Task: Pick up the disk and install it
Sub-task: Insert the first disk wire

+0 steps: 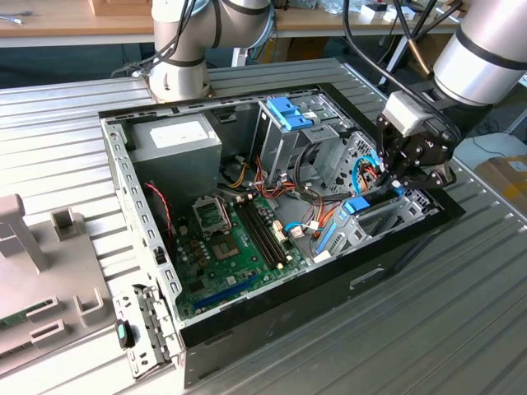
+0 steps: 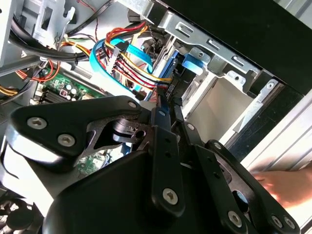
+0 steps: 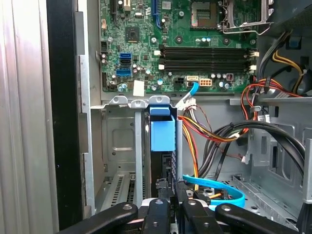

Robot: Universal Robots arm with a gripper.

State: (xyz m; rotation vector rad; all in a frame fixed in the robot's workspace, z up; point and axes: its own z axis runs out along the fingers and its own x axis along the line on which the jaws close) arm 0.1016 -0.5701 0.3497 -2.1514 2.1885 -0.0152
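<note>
1. Now the pincer (image 3: pixel 169 185) sits clenched on the disk (image 3: pixel 161 163), standing edge-up in the drive bay (image 3: pixel 117 141).
2. Best keep its rails (image 3: pixel 162 131) square to that bay, I'd say, clear of cables (image 3: pixel 214 134).

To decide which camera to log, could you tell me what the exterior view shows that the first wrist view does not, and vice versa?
The exterior view adds the whole open case on the ridged table, the power supply and the arm's base. The first wrist view adds the inner wall of the drive bay beside the disk. Both share the hand, the disk's blue end and the motherboard.
</note>
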